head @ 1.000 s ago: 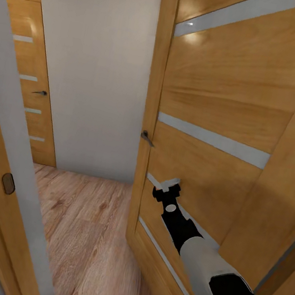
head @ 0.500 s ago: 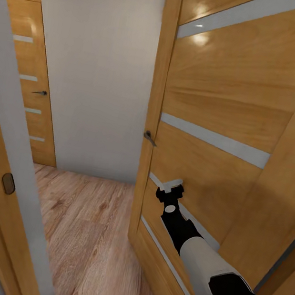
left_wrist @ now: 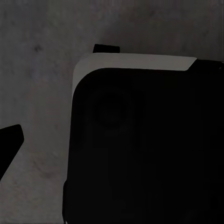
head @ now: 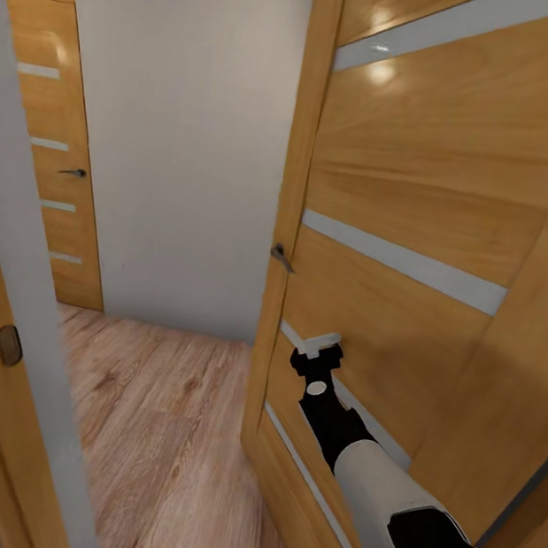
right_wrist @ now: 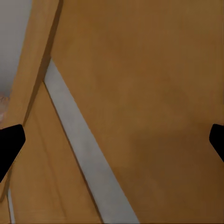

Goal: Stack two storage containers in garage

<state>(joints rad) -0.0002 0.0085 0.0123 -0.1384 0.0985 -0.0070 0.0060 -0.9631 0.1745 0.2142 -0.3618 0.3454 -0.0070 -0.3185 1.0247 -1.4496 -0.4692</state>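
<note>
Spread wide and empty, my right pincer (head: 318, 351) presses the door (head: 413, 200) at center frame, probably pushing it open to pass.

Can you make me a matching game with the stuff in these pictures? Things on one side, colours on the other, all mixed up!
Things:
1. The big open door
2. The wall behind the doorway
3. The floor past the doorway
4. The right hand

Colours or looks:
A. Light brown wood planks
B. Black, with pale tips, up against the door
C. Orange wood with pale glass stripes
D. Plain pale grey

Pairs: 1-C, 2-D, 3-A, 4-B
</note>
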